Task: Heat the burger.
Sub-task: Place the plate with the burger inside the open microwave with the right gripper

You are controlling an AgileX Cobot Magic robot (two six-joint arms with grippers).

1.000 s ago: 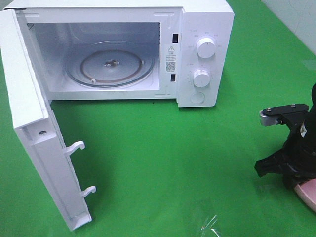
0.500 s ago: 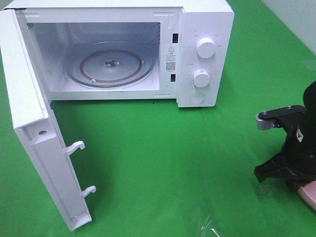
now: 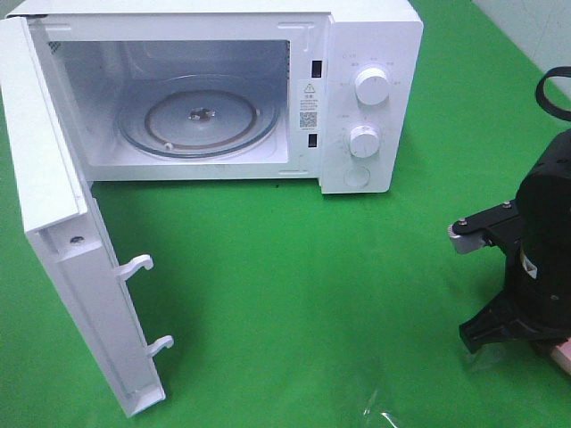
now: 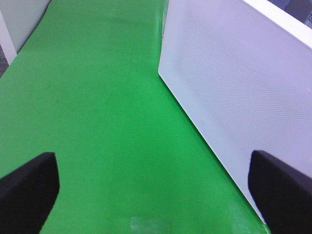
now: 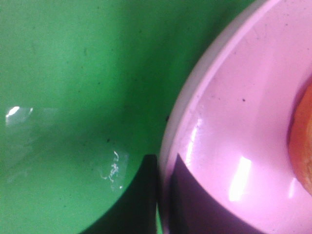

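Note:
The burger [image 5: 305, 146] shows only as an orange-brown bun edge on the pink plate [image 5: 243, 112] in the right wrist view. In the exterior high view only a sliver of the plate [image 3: 564, 356] shows under my right arm at the right edge, and the burger is hidden. My right gripper [image 5: 163, 200] points down with its dark fingers close together astride the plate's rim, one outside on the green cloth and one inside. My left gripper [image 4: 156, 195] is wide open and empty beside the microwave's side wall [image 4: 234, 87]. It is out of the exterior high view.
The white microwave [image 3: 370, 98] stands at the back with its door [image 3: 62, 232] swung wide open to the left. Its glass turntable [image 3: 198, 116] is bare. Green cloth [image 3: 294, 276] covers the table. A clear plastic scrap [image 3: 382, 412] lies near the front edge.
My right arm has moved toward the front of the table and lowered over the plate, which is now almost fully covered. The microwave has not moved.

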